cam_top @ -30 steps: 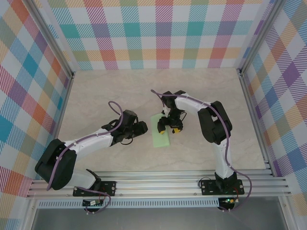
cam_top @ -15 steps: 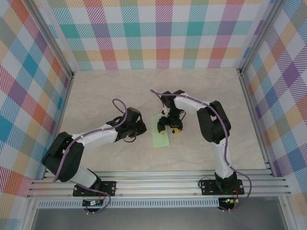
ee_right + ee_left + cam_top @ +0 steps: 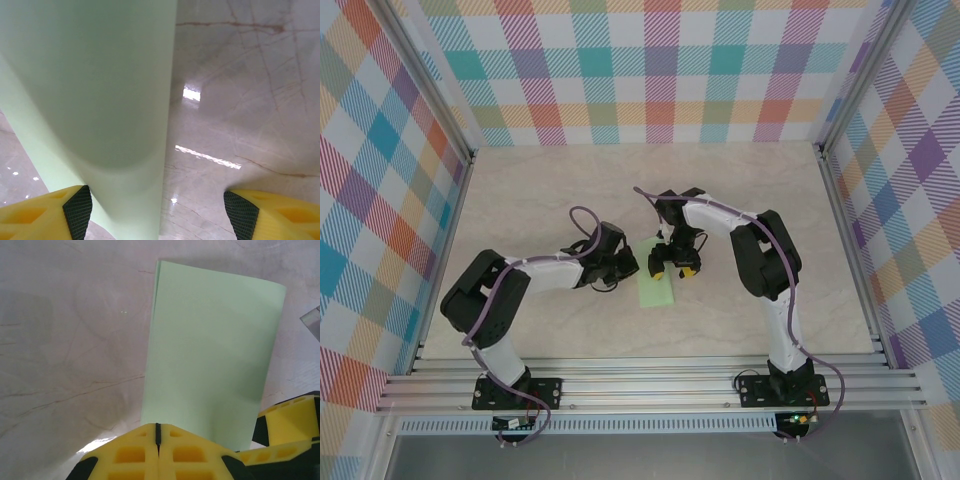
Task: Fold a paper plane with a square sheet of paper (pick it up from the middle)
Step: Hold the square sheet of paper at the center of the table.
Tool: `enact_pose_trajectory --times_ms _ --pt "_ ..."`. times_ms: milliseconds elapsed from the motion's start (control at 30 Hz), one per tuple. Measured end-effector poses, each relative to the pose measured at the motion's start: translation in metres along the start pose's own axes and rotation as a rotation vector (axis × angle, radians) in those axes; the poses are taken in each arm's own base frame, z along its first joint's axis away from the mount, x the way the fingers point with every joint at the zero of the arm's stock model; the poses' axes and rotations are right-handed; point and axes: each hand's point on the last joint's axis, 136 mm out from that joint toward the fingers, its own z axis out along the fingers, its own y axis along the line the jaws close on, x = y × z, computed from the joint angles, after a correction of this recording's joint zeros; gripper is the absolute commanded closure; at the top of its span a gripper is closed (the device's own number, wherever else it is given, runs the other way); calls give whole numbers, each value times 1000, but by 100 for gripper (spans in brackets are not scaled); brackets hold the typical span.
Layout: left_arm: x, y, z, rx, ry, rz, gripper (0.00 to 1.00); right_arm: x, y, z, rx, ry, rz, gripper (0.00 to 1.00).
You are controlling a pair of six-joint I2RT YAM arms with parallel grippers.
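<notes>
The square sheet of paper (image 3: 655, 286) lies on the table as a pale green rectangle, folded in half. In the left wrist view the paper (image 3: 212, 350) stretches away from my left gripper (image 3: 158, 432). That gripper's yellow fingers are pressed together, with nothing seen between them. Its tips sit at the paper's near edge. From above, the left gripper (image 3: 628, 268) is at the paper's left side. My right gripper (image 3: 672, 270) stands open over the paper's upper part. In the right wrist view the right gripper (image 3: 160, 212) straddles one long edge of the paper (image 3: 95, 90).
The marble-look tabletop (image 3: 540, 190) is enclosed by plaid walls on three sides, with aluminium rails (image 3: 650, 385) along the near edge. The right gripper's yellow fingers (image 3: 290, 420) show at the lower right of the left wrist view, close to my left gripper.
My left gripper has shut and its arm has swung right, bringing the tips up to the paper's left edge. The right arm and the paper have not moved.
</notes>
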Motion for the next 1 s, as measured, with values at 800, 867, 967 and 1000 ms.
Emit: enact_pose_trajectory --times_ms 800,867,967,1000 --pt "4 -6 24 46 44 -22 100 0 2 -3 -8 -16 8 20" --pt "4 -5 24 46 44 -22 100 -1 4 -4 -20 -32 8 18" --pt "4 -5 24 49 42 -21 100 -1 3 -9 -30 -73 9 18" --pt "4 -5 24 49 42 -21 100 -2 -1 -11 -30 -91 16 18"
